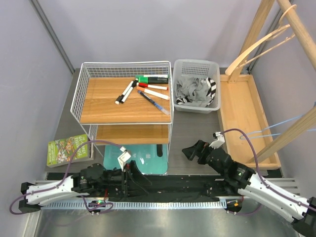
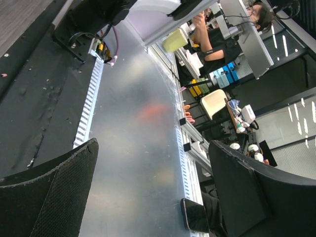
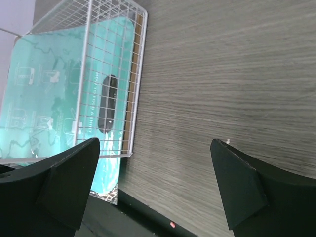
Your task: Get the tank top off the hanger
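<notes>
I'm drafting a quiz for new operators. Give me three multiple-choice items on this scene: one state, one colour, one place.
1. How do the left tool and right tool stand? A) both shut on cloth B) one open, one shut C) both open, empty
2. What colour is the board beneath the wire rack? A) red B) teal C) yellow
3. Where do the markers lie? A) on the wire rack's top shelf B) in the right tool C) on the board
Key: 1 C, each wrist view shows spread fingers with nothing between; 2 B, the top view shows it teal; 3 A, they rest on the upper wood shelf.
</notes>
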Controlling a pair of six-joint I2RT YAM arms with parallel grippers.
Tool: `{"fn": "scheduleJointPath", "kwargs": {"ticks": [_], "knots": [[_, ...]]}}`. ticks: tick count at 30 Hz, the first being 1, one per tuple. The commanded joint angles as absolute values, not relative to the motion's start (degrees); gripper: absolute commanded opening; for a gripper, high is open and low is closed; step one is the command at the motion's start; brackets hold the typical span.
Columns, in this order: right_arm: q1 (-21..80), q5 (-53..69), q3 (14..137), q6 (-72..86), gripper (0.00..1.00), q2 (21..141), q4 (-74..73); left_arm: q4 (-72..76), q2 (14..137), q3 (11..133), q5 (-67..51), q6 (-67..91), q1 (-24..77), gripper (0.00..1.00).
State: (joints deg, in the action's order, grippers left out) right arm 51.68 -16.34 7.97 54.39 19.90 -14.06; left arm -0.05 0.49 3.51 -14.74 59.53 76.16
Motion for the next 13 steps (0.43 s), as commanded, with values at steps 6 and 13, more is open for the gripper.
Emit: {"fn": "scheduleJointPath", "kwargs": {"ticks": [6, 13], "knots": [[51.94, -16.08, -4.64, 61.52, 1.00, 10.20, -8.62, 8.01, -2.20, -3.69, -14.68, 64.16, 76.29, 0.93], [51.94, -12.85, -6.42, 60.56, 1.00, 2.83, -5.56, 9.21, -2.55, -3.78, -15.73, 64.24, 76.38, 0.93]]}}
